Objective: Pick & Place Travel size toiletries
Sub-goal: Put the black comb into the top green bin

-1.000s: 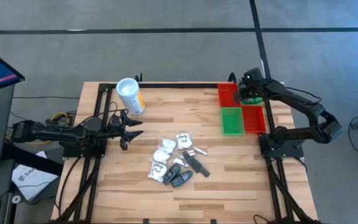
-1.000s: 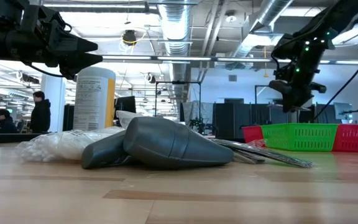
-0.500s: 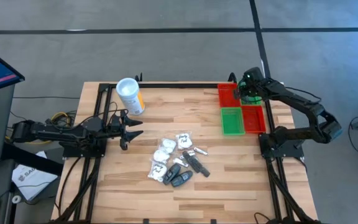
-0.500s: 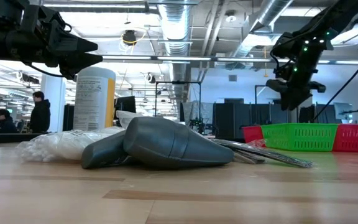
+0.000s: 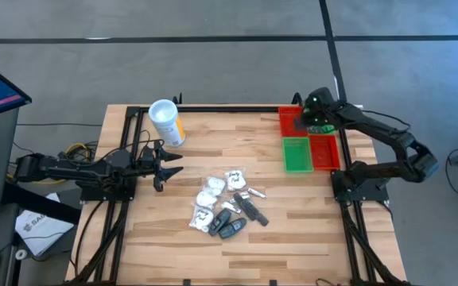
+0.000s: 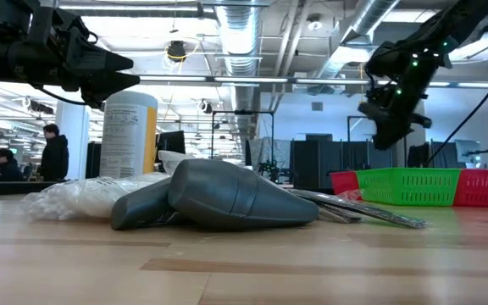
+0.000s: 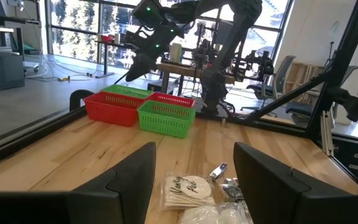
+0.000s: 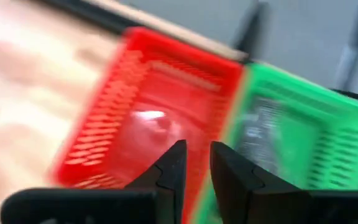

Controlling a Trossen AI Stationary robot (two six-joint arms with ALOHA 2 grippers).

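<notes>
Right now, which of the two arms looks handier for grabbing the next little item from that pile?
Probably the left. Its gripper hangs open just beside the pile of toiletries, while the right gripper is away over the red bin at the table's far corner.

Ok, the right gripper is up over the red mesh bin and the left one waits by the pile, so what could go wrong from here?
1. The clear-wrapped white packets and dark grey tubes lie touching in one heap, so a grasp may drag or lift a neighbour.
2. The right gripper hangs close above the red mesh bin; moving off sideways could clip its wall.
3. The white canister with the yellow label stands upright near the open left gripper; a wide swing might topple it.
</notes>
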